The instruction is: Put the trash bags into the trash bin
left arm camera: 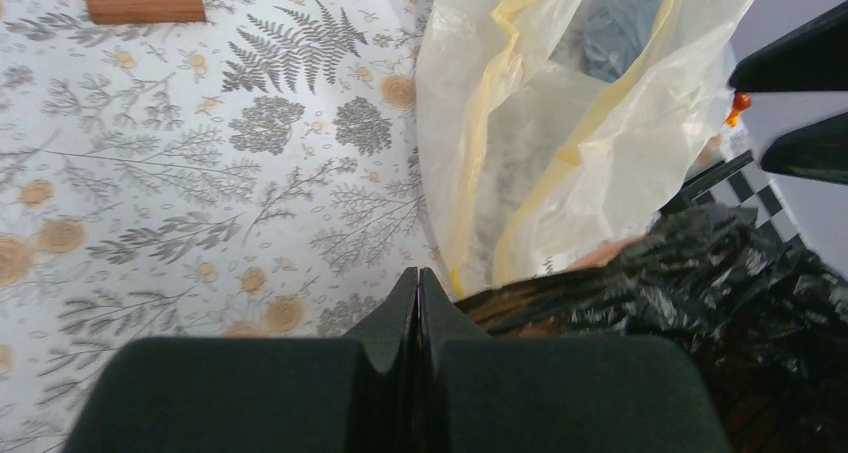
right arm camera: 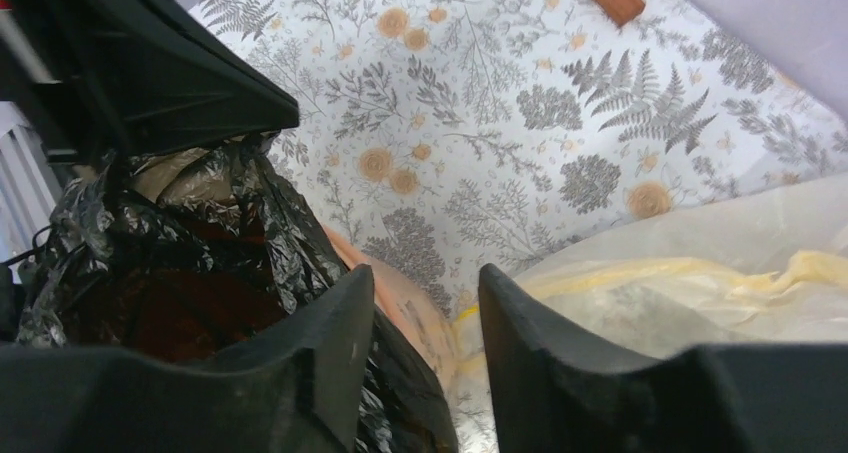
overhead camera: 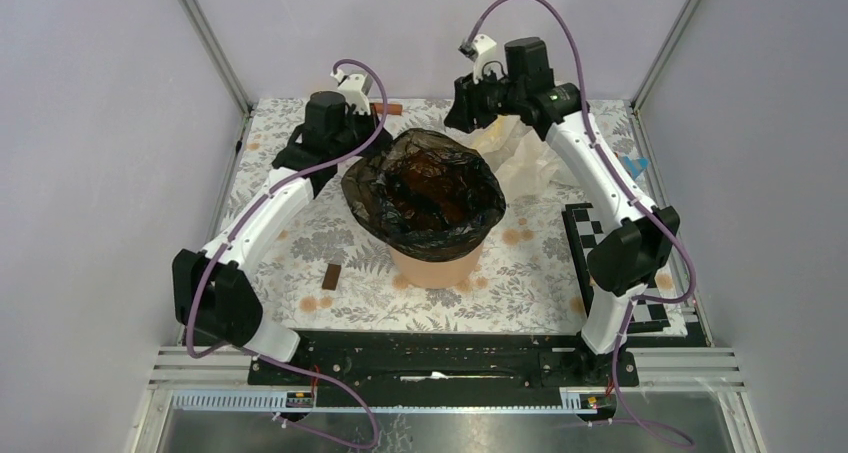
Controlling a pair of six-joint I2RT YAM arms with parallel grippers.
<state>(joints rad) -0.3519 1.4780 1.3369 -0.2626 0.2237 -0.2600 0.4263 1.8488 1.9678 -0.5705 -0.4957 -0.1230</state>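
**Now at the bin: bag draped over the mouth, both claws at the far rim**

The trash bag [overhead camera: 430,188], black and crinkly, sits spread over the mouth of the trash bin [overhead camera: 435,268], its edge hanging down outside the wall. The bin stands upright mid-table on the floral cloth [overhead camera: 300,243].

My left claw [left arm camera: 418,275] is at the bin's far-left rim, jaws pressed flat together. Black film lies just beside the tips; I cannot tell whether any is pinched.

My right claw [right arm camera: 425,273] is at the far-right rim, jaws partway apart. Bag folds touch the left finger [right arm camera: 330,343], and the peach rim shows through the gap. I see nothing clasped.

A cream bag [overhead camera: 520,158] lies crumpled just behind the bin. Two wooden blocks lie on the cloth, well apart.
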